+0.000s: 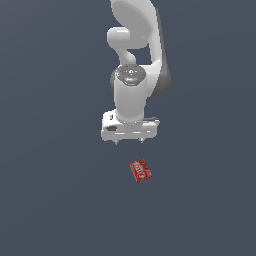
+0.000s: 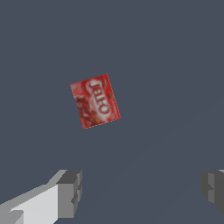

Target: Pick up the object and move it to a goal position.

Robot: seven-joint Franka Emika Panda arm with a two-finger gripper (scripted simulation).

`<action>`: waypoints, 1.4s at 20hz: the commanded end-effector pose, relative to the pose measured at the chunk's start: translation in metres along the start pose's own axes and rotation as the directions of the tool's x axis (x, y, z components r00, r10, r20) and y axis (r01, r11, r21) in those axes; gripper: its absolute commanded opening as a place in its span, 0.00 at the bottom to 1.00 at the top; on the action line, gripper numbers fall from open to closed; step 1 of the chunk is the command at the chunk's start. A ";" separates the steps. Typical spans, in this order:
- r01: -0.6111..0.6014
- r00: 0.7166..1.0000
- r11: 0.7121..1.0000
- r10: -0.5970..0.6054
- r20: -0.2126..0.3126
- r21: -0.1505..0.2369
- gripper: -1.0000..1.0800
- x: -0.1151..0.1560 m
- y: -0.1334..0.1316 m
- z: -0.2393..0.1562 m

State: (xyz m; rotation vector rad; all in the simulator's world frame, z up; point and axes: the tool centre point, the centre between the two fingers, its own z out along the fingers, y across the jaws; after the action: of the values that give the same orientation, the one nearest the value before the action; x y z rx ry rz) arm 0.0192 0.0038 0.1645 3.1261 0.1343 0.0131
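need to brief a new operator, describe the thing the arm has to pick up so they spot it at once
Start at the white gripper, open above the plain dark grey floor. Just beyond its fingertips lies a small flat red box, apart from them. Its red face with white lettering is the only colour there.

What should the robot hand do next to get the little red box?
Probably slide over until it is above the red box, then lower. The gripper is open and empty, and in the wrist view the box lies off-centre, ahead of the fingers.
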 end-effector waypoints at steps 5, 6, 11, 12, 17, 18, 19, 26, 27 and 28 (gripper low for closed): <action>0.099 0.995 0.995 -0.099 0.004 0.000 0.96 0.026 -0.016 0.031; 0.117 0.993 0.993 -0.117 0.004 0.001 0.96 0.031 -0.019 0.037; 0.198 0.980 0.980 -0.198 0.005 0.006 0.96 0.050 -0.034 0.066; 0.210 0.978 0.978 -0.210 0.005 0.007 0.96 0.052 -0.036 0.071; 0.257 0.966 0.966 -0.257 0.004 0.012 0.96 0.062 -0.045 0.089; 0.263 0.965 0.965 -0.263 0.004 0.013 0.96 0.064 -0.046 0.092; 0.269 0.963 0.963 -0.269 0.004 0.013 0.96 0.065 -0.047 0.094; 0.278 0.961 0.961 -0.278 0.005 0.015 0.96 0.066 -0.049 0.099; 0.278 0.961 0.961 -0.278 0.005 0.015 0.96 0.066 -0.049 0.100; 0.278 0.961 0.961 -0.278 0.005 0.015 0.96 0.066 -0.049 0.102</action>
State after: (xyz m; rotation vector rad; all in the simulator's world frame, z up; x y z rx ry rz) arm 0.0818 0.0575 0.0647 3.0886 0.5740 -0.0006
